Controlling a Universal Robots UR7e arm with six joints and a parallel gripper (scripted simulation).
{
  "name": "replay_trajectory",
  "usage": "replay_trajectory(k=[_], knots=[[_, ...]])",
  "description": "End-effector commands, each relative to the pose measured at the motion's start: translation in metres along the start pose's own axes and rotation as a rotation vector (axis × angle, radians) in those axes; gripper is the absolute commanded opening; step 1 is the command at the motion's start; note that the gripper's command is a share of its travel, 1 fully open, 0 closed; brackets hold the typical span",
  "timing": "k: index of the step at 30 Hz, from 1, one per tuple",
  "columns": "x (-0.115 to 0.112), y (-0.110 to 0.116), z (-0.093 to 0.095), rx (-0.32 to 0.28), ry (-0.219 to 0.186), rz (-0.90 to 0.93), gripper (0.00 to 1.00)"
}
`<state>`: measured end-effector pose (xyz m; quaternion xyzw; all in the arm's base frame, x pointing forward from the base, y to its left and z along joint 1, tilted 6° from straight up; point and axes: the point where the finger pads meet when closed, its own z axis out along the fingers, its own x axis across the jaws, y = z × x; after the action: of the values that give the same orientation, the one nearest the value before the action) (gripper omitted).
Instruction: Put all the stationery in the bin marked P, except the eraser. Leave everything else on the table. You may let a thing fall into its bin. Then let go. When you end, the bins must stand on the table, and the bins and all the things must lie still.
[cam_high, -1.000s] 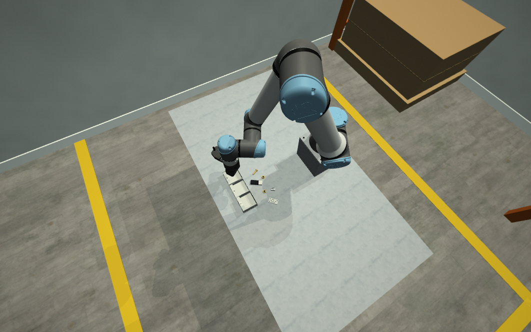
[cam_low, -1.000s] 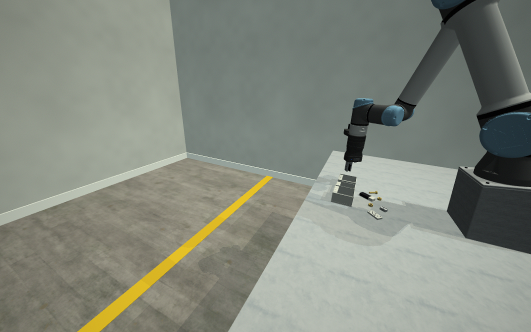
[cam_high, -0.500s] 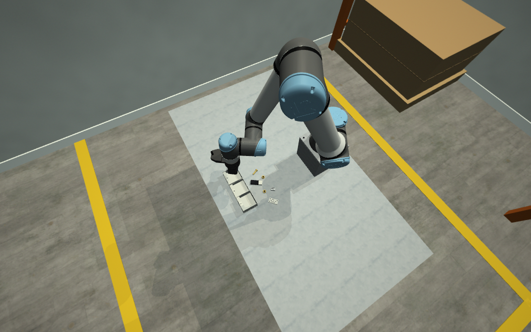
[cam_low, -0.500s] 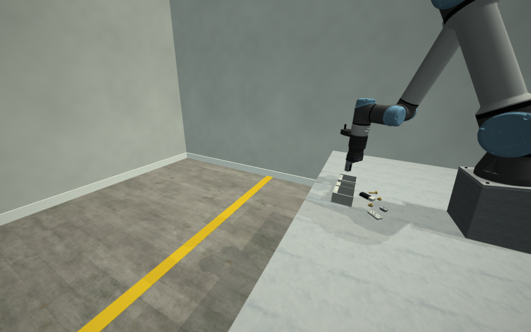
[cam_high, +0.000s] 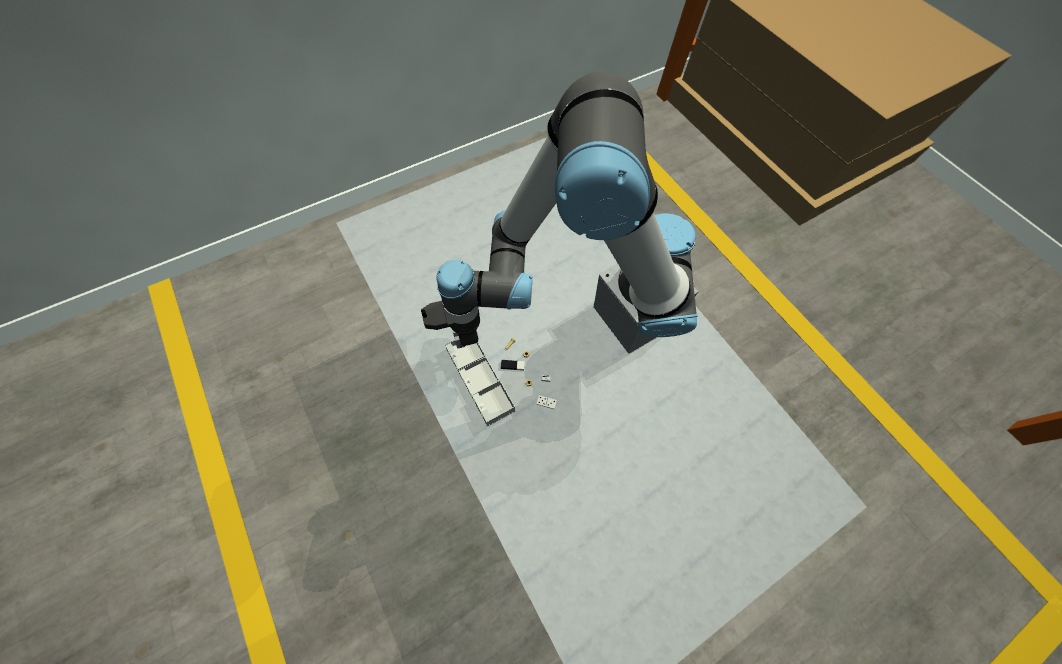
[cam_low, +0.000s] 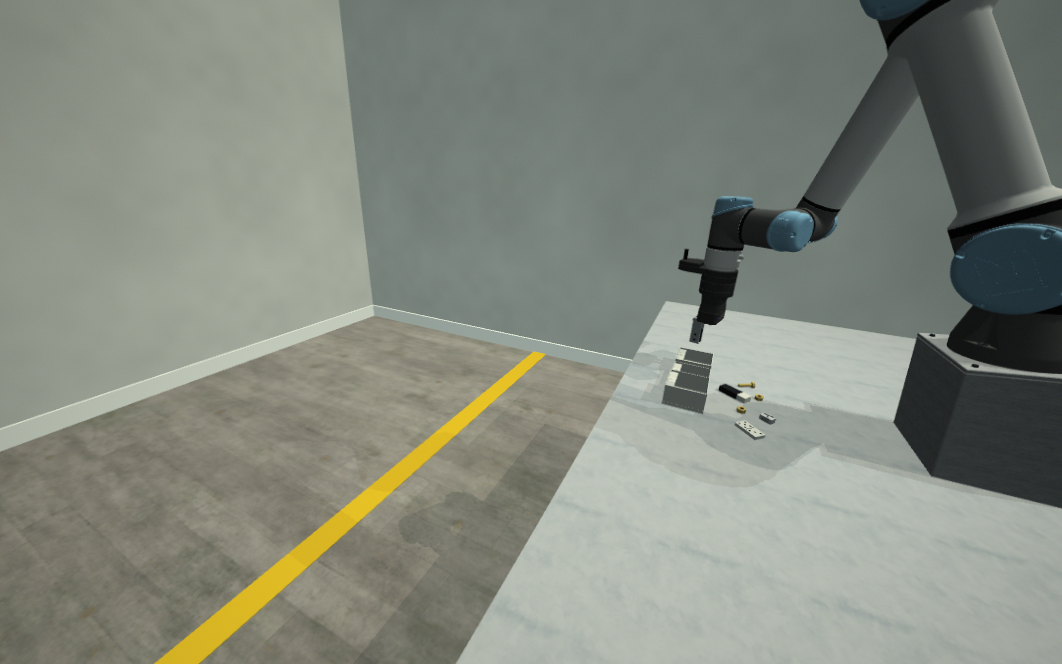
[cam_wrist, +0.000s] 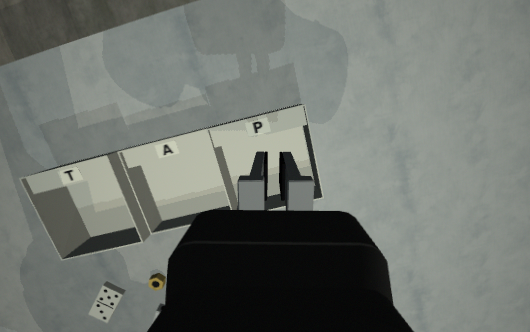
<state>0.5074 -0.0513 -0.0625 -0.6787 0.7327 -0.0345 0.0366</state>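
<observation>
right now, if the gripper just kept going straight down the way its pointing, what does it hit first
Most likely the floor inside the bin marked P. The gripper points straight down above that compartment, fingers close together with nothing visible between them. It hangs near the bin's inner wall, so clipping that wall can't be ruled out.

Grey-green walls (cam_low: 172, 195) met in a corner, with a pale skirting board (cam_low: 180, 371) running along their foot. The floor (cam_low: 234, 461) was mottled grey-brown, crossed by yellow lines (cam_high: 207, 469). A pale marbled table top (cam_low: 704, 548) carried soft shadows. Above one corner stood a large brown box (cam_high: 830, 101) on a lighter board, beside a reddish-brown post (cam_high: 681, 46).
</observation>
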Motion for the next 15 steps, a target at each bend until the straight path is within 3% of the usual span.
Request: replay_trajectory(k=[1,8,15], knots=[[0.0,-0.001,0.0,0.002,-0.014,-0.156,0.31],[0.0,0.0,0.0,0.003,-0.02,-0.238,0.31],[0.0,0.0,0.018,0.003,-0.021,-0.238,0.31]])
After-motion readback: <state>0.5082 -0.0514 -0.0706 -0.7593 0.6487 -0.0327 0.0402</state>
